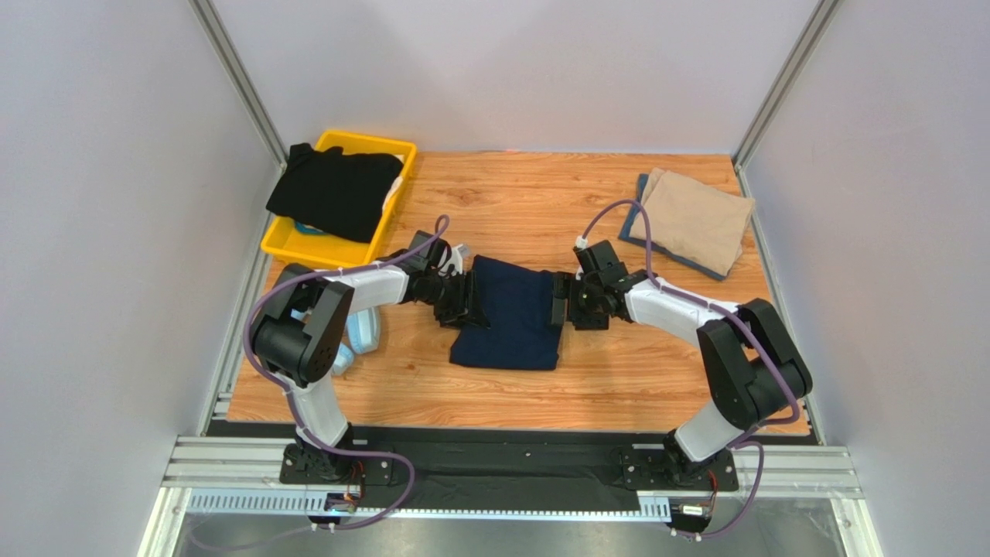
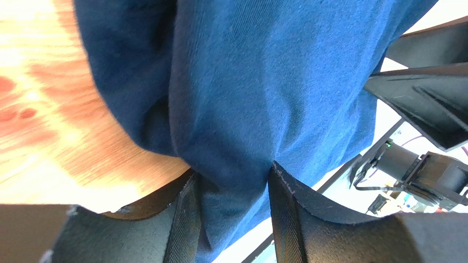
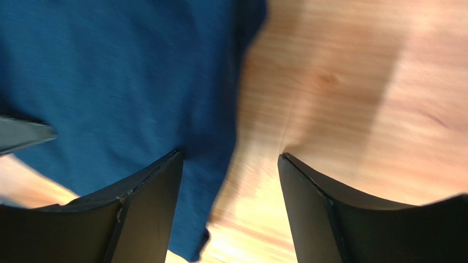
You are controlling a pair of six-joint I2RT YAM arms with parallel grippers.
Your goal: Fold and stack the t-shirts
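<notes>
The navy t-shirt [image 1: 509, 313], a folded rectangle of fine-ribbed knit, lies at the middle of the wood-grain table [image 1: 511, 197]. The left gripper [image 2: 230, 175] pinches a bunched fold at its left edge. The right gripper [image 3: 230, 156] gapes wide over the right edge, holding nothing.

Shirt [image 1: 337, 192] on bin [image 1: 305, 246], far left

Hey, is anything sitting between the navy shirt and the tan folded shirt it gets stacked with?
Only the right arm's own fingers, beside the navy shirt on the side toward the tan shirt; otherwise only tabletop.
</notes>
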